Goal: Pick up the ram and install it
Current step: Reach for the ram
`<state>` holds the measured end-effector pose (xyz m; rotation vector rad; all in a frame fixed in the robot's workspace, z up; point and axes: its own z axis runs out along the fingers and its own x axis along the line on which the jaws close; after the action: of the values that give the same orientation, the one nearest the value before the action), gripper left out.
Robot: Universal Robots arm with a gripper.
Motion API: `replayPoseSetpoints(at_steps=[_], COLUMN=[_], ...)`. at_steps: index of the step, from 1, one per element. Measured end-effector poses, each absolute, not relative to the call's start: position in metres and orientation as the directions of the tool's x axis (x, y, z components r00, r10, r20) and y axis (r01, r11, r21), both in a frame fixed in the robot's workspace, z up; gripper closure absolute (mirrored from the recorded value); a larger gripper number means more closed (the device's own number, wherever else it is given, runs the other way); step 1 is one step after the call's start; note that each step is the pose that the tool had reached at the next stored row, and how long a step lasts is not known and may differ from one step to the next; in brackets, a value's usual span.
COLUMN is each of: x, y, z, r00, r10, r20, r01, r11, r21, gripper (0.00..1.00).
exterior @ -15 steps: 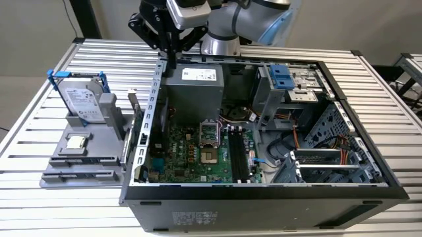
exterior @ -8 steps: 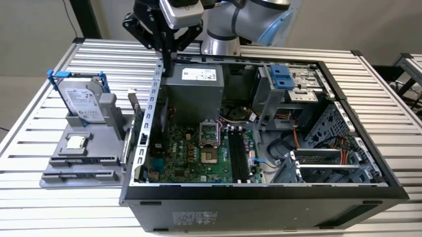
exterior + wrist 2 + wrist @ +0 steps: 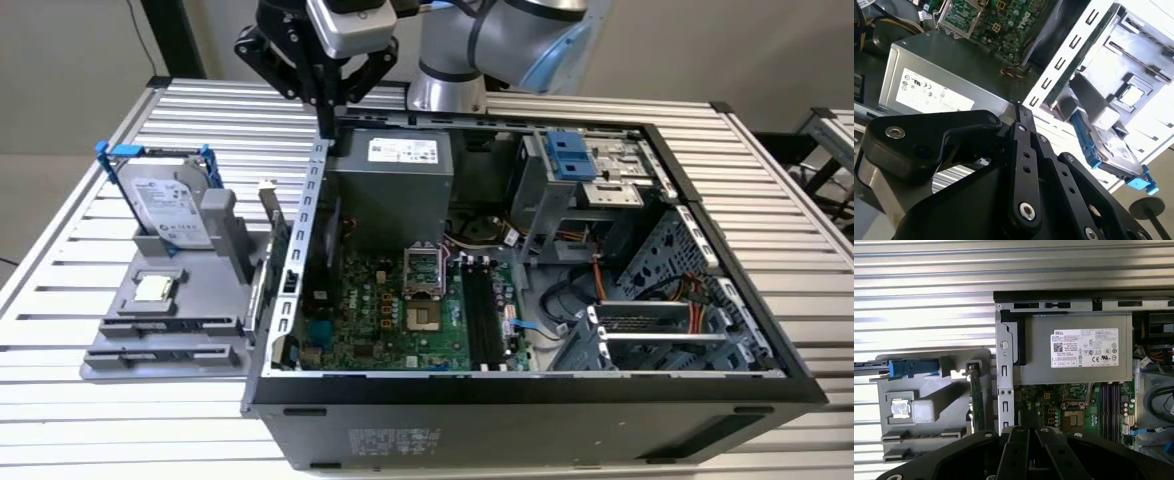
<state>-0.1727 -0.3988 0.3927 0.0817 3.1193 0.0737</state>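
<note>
- Slatted table (image 3: pixel 787 180), bearing an open computer case (image 3: pixel 534 420) with its side panel off.
- Inside the case: power supply (image 3: pixel 394 190) at the far end in the exterior view, motherboard (image 3: pixel 387 320) nearer the camera.
- Gripper (image 3: pixel 324 128): hangs over the case's far corner on the exterior view's left, just above the wall. Clenched, fingertips together, nothing between them.
- Grey holder (image 3: pixel 147 340) just beside the case on the exterior view's left, carrying a hard drive (image 3: pixel 167 205) in a blue frame.
- Ram (image 3: pixel 974 395): in the holder, apart from the gripper. Not picked up.
- Black slots (image 3: pixel 481 320) on the motherboard: look empty, so not installed.
- Processor chip (image 3: pixel 154 288): lies flat in the holder.
- Progress, as a judgement: at the very start, with both pick and install left.
</note>
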Motion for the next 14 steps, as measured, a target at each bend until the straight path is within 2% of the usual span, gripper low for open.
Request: replayPoseSetpoints(at_steps=[14], x=[-0.190], y=[-0.399], z=[0.393], r00=[-0.999], r10=[0.039], r20=[-0.019], r01=[0.038], r11=[0.998], r21=[0.048], gripper=[1.00])
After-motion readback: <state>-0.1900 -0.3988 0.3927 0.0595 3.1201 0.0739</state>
